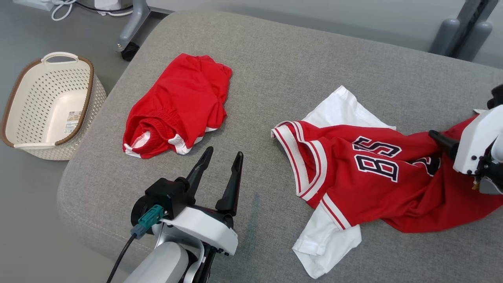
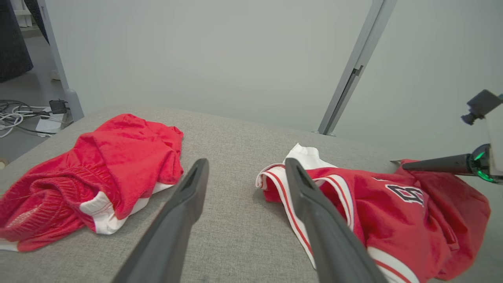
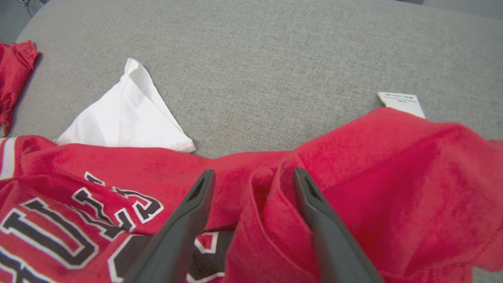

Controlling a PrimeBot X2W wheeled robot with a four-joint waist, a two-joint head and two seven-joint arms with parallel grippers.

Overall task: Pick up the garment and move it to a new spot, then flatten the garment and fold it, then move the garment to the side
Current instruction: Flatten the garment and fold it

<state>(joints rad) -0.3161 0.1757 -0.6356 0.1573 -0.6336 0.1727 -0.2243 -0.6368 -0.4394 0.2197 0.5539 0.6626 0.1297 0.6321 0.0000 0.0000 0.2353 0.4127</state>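
Observation:
A red jersey (image 1: 373, 177) with white sleeves and dark lettering lies crumpled on the right of the grey padded surface (image 1: 294, 59). My right gripper (image 1: 434, 135) reaches into its raised right part from the side. In the right wrist view the right gripper (image 3: 251, 177) stands open, with a ridge of the red jersey (image 3: 353, 177) bunched between its fingers. A pair of red shorts (image 1: 180, 102) lies folded at the back left. My left gripper (image 1: 222, 155) hovers open and holds nothing near the front edge, between the shorts (image 2: 98, 169) and the jersey (image 2: 393, 212).
A cream perforated basket (image 1: 91, 103) stands on the floor left of the surface. Cables and a wheeled stand leg (image 1: 131, 35) are behind it. A white care label (image 3: 401, 103) sticks out of the jersey's far edge. Bare grey padding runs between the two garments.

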